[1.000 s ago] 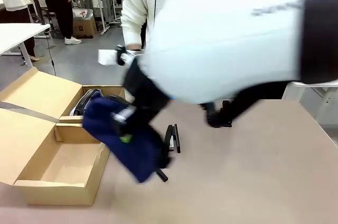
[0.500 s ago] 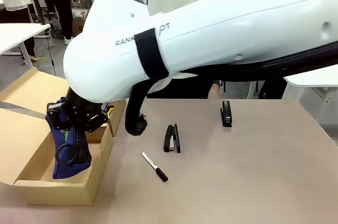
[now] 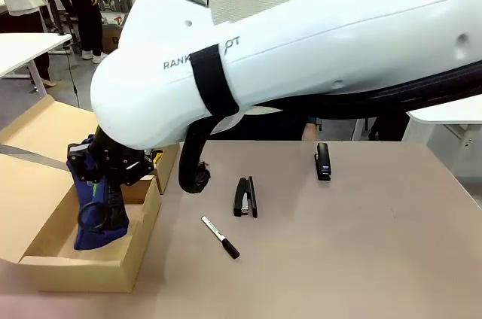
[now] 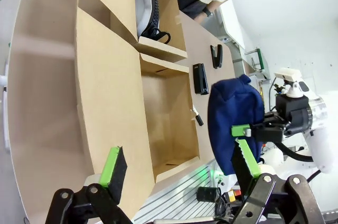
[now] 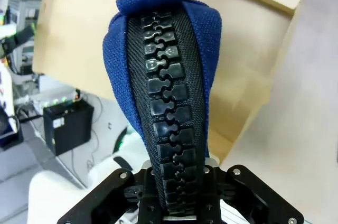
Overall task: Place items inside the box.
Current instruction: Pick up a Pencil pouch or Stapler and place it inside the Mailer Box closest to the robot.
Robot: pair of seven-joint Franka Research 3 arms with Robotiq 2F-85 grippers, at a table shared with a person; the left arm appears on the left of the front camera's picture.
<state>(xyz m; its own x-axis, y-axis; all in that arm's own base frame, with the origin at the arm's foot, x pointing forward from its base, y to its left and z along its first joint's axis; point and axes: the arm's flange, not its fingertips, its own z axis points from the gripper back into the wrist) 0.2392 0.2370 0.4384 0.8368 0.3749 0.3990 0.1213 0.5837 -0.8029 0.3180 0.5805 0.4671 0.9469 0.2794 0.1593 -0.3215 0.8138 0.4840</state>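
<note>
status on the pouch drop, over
Left gripper open, empty. Right gripper shut on pouch, its lower end above box. Stapler, marker out on table. Nothing blocking.

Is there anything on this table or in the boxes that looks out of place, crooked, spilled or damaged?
Only the navy pouch stands out: it hangs in the air above the long box, clamped in the right gripper, instead of lying flat. Nothing looks spilled or damaged.

right arm [image 3: 301,48] across box [image 3: 75,274], pouch [image 3: 84,238] hanging above it, open table [image 3: 376,244] at right
</note>
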